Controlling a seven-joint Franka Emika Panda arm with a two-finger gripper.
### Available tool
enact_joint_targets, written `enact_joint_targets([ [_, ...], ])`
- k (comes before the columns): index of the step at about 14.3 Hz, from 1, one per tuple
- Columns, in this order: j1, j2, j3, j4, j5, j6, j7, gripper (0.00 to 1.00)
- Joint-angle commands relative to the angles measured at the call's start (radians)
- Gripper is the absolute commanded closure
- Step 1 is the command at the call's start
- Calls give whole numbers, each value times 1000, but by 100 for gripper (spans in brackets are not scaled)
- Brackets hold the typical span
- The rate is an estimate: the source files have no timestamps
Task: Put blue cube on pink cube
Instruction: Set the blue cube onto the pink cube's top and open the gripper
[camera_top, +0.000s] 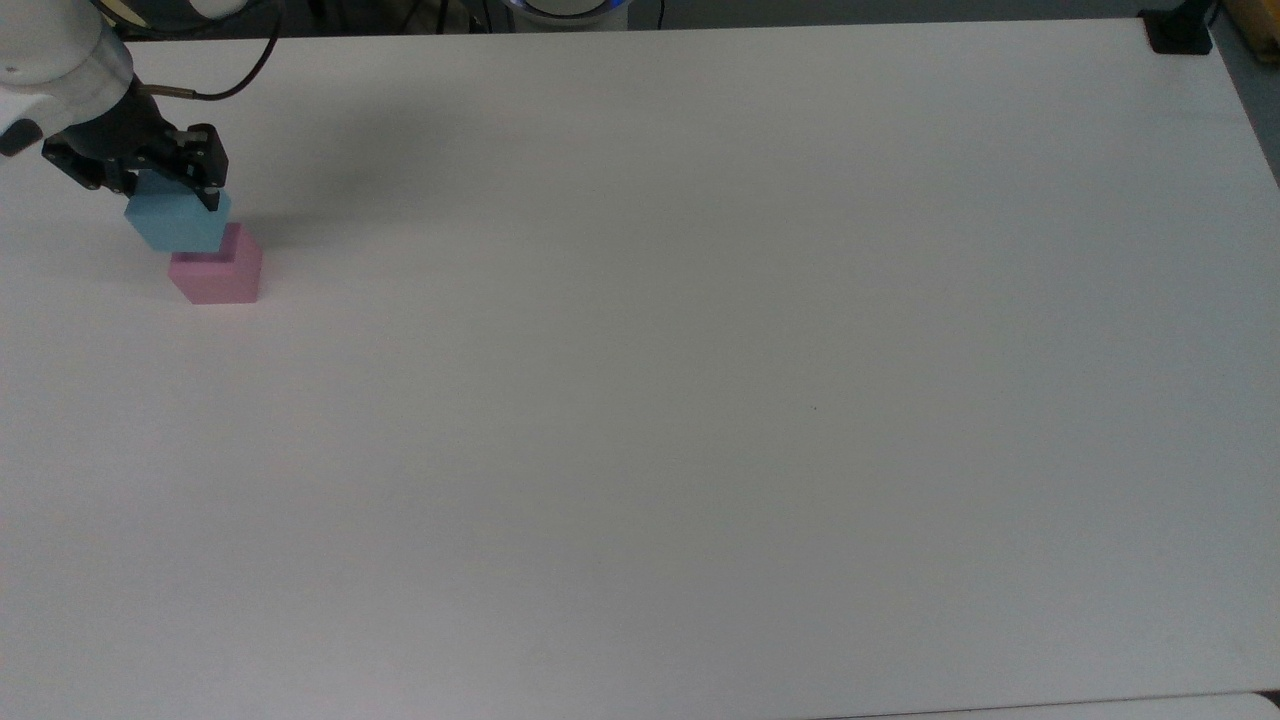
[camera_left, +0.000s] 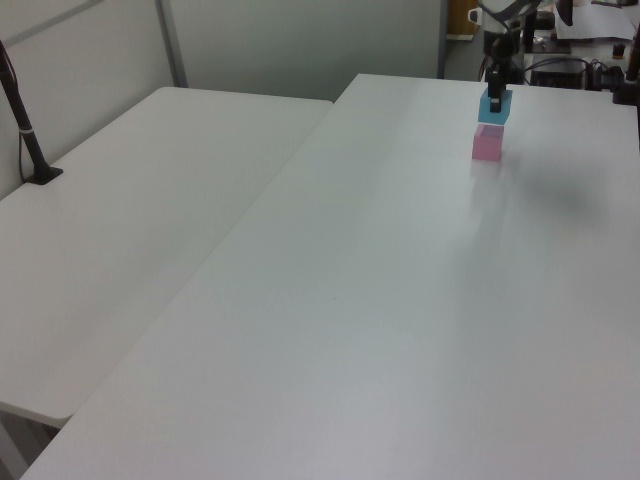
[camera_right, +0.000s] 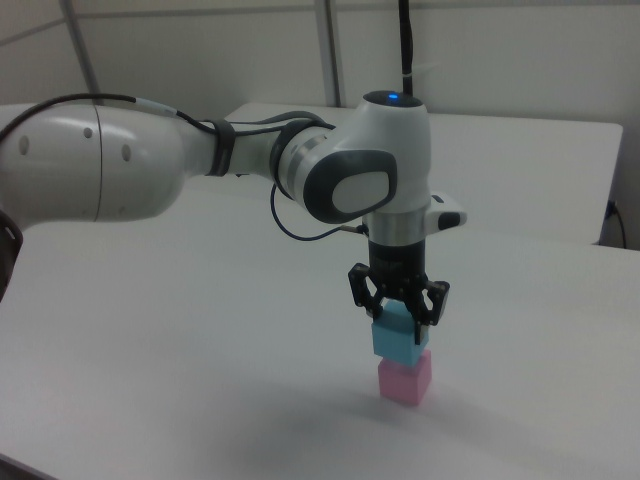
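Matte sky-blue cube (camera_right: 400, 340) clamped between black fingers (camera_right: 434, 304), directly above matte pink cube (camera_right: 404, 380).

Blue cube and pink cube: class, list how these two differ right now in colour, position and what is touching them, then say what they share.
The blue cube is sky blue; the pink cube is pastel pink. The blue cube is above, directly over the pink cube, which stands on the table. The gripper is shut on the blue cube; nothing grips the pink cube. Both are plain, matte and similar in size.
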Motion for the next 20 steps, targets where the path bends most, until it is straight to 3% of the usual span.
enact_joint_targets([
  [1, -11, 10, 5, 5, 28, 13, -57, 75],
  [17, -8, 34, 11, 10, 29, 62, -48, 68],
  [20, -6, 34, 13, 7, 29, 62, -46, 56],
])
